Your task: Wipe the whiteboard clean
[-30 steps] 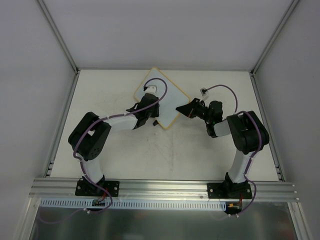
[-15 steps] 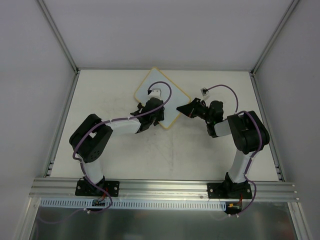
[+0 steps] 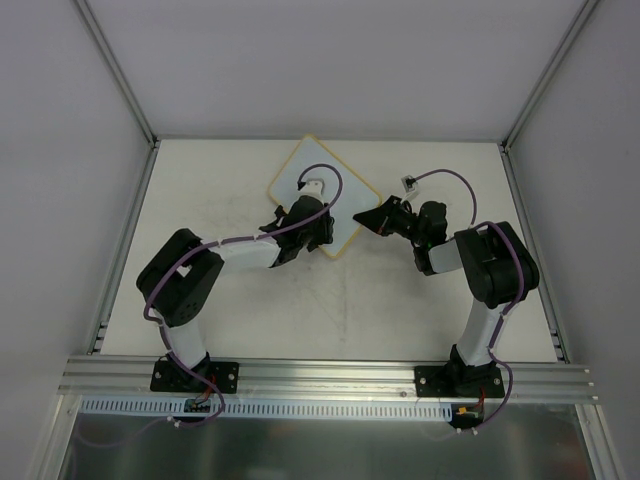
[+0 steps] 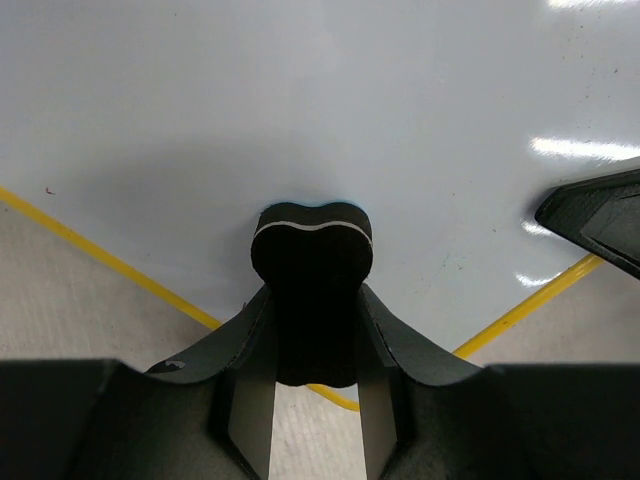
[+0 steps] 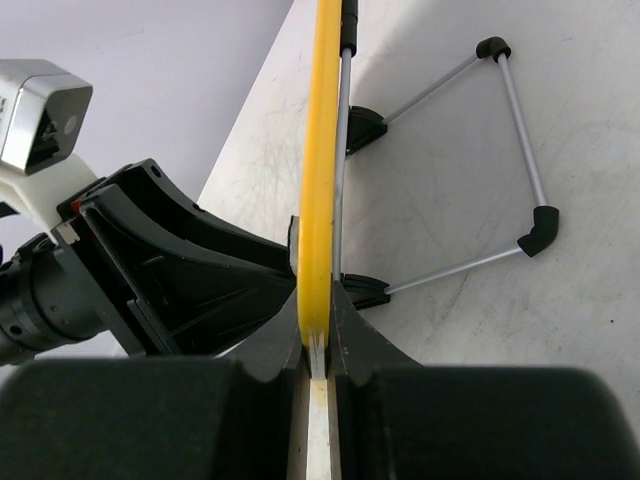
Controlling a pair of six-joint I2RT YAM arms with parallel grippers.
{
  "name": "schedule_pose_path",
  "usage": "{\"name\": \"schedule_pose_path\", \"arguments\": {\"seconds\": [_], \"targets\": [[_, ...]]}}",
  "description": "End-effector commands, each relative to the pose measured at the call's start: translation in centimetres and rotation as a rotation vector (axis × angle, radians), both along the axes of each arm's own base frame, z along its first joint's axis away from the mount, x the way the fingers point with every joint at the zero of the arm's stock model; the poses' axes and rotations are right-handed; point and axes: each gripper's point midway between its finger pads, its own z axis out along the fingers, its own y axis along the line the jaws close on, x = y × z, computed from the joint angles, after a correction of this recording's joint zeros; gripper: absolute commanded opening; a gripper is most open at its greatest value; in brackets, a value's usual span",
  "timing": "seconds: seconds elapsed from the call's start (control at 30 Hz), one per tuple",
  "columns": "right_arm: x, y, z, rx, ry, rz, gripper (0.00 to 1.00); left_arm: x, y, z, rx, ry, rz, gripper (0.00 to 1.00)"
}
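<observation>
The whiteboard [image 3: 325, 175] lies turned like a diamond at the back middle of the table. My left gripper [image 3: 308, 232] is over its near part, shut on a black eraser [image 4: 311, 250] whose end presses on the white surface [image 4: 300, 100] close to the yellow-rimmed near corner. My right gripper [image 3: 368, 218] is shut on the board's right edge. In the right wrist view the yellow rim [image 5: 322, 120] runs edge-on between that gripper's [image 5: 320, 325] jaws. A few small dark marks show on the board surface in view.
A wire stand [image 5: 515, 150] with black clips shows behind the board's edge. A small white camera [image 3: 409, 183] with a purple cable sits on my right arm, right of the board. Grey walls enclose the table on three sides.
My left gripper with the eraser has slid across the board toward the right and the near corner. The right gripper and the board have stayed put.
</observation>
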Motion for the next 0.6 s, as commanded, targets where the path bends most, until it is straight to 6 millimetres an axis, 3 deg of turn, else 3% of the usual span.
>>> {"name": "schedule_pose_path", "arguments": {"seconds": [0.0,0.1,0.23,0.57], "targets": [[-2.1,2.3,7.9,0.115,-0.319,0.147,0.0,-3.7,-2.7,-3.2,-0.133,0.198,-0.203,0.0],[-2.2,2.3,8.0,0.116,-0.322,0.147,0.0,-1.2,0.2,-4.0,-0.146,0.193,-0.149,0.0],[-2.2,2.4,8.0,0.116,-0.322,0.148,0.0,1.1,2.4,-4.1,-0.133,0.176,-0.116,0.0],[-2.2,2.3,7.9,0.115,-0.321,0.145,0.0,4.2,5.6,-3.4,-0.09,0.133,-0.045,0.0]]}}
